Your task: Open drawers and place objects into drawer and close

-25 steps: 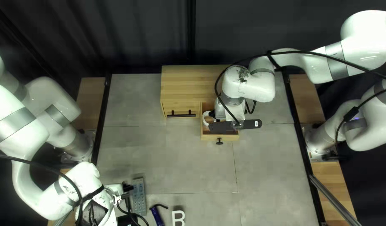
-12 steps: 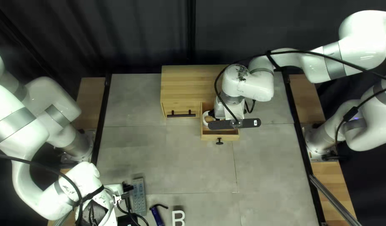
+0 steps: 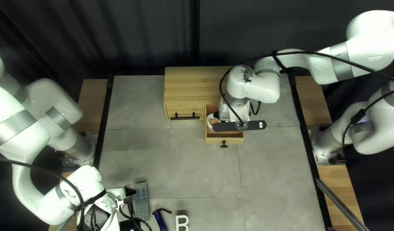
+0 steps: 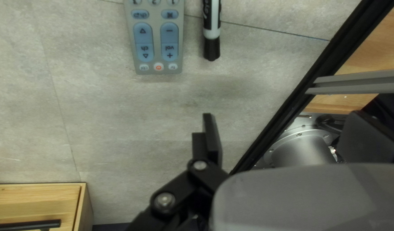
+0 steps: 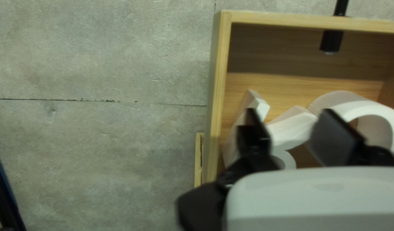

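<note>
My right gripper (image 3: 234, 113) is over the pulled-out drawer (image 3: 224, 140); its tips are hidden in the top left view. In the right wrist view the gripper (image 5: 291, 115) stands partly open around one limb of a white letter (image 5: 293, 126), both inside the drawer (image 5: 306, 60); a white ring-shaped piece (image 5: 353, 102) lies beside its far finger. My left gripper (image 3: 117, 194) is low at the near left. In the left wrist view this gripper (image 4: 286, 132) is wide open, holding nothing; a grey remote (image 4: 157, 42) and a marker (image 4: 212, 25) lie ahead of it.
The wooden cabinet (image 3: 192, 83) has a second, closed drawer (image 3: 184, 112) beside the open one. Near the table's front edge are a blue-handled item (image 3: 160, 220) and a white letter B (image 3: 182, 222). The remote (image 3: 142, 201) lies beside my left gripper.
My right arm has shifted very slightly toward the left of the top left view. My left arm, the drawer and the things on the table have kept their places.
</note>
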Action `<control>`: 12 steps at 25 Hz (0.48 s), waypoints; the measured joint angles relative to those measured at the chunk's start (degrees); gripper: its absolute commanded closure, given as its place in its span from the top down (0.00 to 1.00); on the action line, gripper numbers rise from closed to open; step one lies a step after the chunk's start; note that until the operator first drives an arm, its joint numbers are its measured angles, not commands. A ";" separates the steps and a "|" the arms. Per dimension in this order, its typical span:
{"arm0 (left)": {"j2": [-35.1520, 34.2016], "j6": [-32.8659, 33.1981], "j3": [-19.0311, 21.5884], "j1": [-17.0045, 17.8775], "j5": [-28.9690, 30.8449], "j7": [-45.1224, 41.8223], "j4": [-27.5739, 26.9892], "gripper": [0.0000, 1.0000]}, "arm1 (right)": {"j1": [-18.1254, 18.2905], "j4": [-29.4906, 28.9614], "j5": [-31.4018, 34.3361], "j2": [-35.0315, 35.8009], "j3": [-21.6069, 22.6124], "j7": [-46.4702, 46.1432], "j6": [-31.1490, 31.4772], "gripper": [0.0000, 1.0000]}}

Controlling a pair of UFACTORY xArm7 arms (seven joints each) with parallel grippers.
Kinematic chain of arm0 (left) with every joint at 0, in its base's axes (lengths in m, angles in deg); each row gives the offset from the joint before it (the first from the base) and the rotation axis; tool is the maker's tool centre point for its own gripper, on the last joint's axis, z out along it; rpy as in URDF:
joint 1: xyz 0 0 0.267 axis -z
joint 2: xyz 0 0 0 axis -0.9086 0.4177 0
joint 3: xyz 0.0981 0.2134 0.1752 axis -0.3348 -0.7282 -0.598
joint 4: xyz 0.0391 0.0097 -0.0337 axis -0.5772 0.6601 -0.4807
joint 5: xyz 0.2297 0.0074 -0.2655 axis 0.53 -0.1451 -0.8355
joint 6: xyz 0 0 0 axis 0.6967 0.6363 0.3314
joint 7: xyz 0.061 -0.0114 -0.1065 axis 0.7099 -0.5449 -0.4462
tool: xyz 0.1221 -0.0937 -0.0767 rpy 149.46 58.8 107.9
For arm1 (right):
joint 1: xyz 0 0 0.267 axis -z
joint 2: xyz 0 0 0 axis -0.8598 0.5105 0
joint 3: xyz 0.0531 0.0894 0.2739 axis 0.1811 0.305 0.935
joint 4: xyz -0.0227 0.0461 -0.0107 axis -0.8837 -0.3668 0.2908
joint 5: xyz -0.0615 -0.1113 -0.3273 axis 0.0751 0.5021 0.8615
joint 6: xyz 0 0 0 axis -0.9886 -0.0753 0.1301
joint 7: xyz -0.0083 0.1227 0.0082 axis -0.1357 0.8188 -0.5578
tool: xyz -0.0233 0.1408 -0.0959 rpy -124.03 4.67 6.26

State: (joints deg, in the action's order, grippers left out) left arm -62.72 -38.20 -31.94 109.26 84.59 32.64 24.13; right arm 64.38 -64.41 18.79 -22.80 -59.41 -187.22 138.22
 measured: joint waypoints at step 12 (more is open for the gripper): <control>0.00 0.00 0.00 0.00 0.00 0.00 0.00 1.00 | -1.11 -0.02 3.74 -5.03 2.61 8.78 4.04 0.04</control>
State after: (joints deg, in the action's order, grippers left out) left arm -62.72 -38.20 -31.94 109.26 84.59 32.64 24.13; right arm 63.26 -64.43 22.54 -27.84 -56.80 -178.44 142.26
